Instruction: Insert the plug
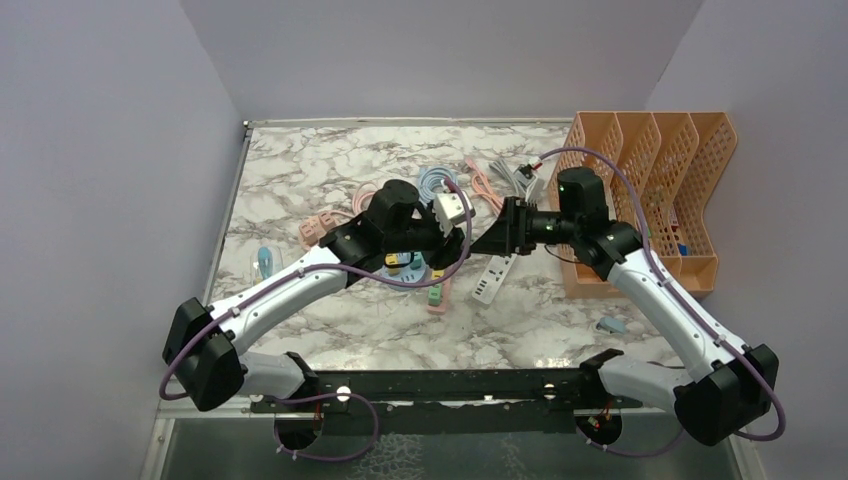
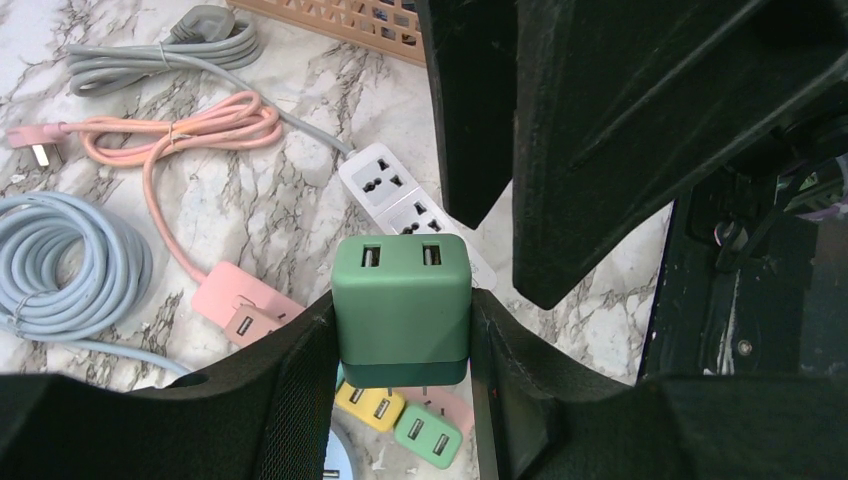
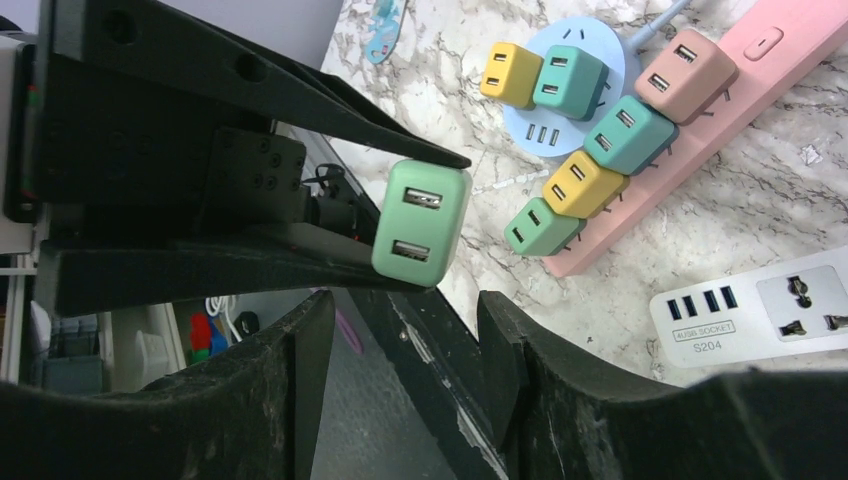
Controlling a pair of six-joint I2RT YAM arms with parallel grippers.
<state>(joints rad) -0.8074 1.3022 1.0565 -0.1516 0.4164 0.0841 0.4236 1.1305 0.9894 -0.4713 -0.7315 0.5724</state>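
The green plug (image 2: pixel 400 290) is held clear of the table, clamped by its sides in the left gripper (image 2: pixel 400 335), with the USB face outward and the prongs apparently turned back toward the wrist. A transfer is judged to be in hand — the right gripper (image 3: pixel 405 310) is presented to the USB face, jaws apart and empty. For a sound handover, the body should be squared between the right fingers and gripped fully before release. Both arms are reached forward and inward, meeting above the pink power strip (image 3: pixel 745 95) and white power strip (image 2: pixel 385 180).
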